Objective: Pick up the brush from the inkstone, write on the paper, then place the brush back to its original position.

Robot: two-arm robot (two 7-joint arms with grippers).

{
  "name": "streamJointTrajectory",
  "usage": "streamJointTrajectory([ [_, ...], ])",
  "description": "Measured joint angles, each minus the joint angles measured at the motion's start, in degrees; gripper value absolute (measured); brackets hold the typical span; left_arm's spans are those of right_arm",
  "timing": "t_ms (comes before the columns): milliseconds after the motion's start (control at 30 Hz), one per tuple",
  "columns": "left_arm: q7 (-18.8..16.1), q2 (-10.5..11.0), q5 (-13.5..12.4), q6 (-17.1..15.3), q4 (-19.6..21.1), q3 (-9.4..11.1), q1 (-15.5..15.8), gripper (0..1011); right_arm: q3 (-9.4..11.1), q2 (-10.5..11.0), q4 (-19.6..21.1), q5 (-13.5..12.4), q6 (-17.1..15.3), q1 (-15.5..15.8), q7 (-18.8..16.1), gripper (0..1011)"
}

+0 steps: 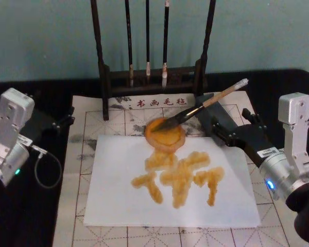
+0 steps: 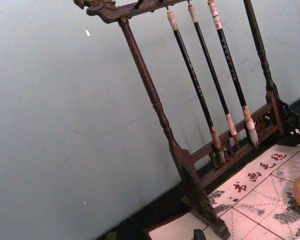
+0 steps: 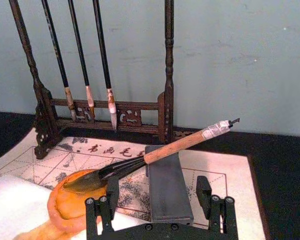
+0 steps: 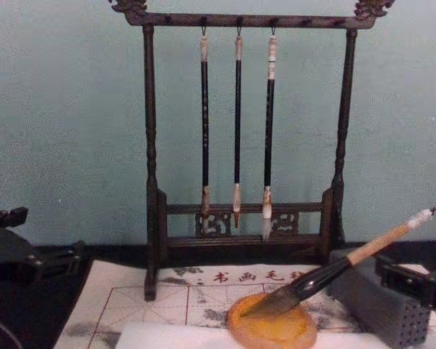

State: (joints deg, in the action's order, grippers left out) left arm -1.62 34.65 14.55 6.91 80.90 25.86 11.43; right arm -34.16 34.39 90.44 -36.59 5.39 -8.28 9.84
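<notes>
The brush [image 1: 203, 106] lies with its tip in the inkstone [image 1: 165, 135] and handle on the grey block [image 3: 166, 186] — back home. The right gripper [image 3: 161, 214] sits spread apart, holding nothing — letting go. Orange marks cover the paper [image 1: 118, 190].

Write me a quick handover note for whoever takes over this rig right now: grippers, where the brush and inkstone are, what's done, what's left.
Right gripper: open, by the near end of the grey block, holding nothing.
Left gripper: parked at the mat's left edge.
Brush: tuft resting in the inkstone, handle propped on the grey block, released.
Paper: carries amber strokes below the inkstone.
Done: writing looks finished and the brush appears returned.
Left: probably only pulling the right arm clear.
</notes>
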Motion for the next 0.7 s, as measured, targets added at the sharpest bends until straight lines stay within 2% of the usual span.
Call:
streamJointTrajectory([
  [700,0.0,0.0,0.0,0.0,0.0,0.0,0.0,1001,0.06,0.0,0.01,-0.18,-0.08,0.0,-0.08,1000],
])
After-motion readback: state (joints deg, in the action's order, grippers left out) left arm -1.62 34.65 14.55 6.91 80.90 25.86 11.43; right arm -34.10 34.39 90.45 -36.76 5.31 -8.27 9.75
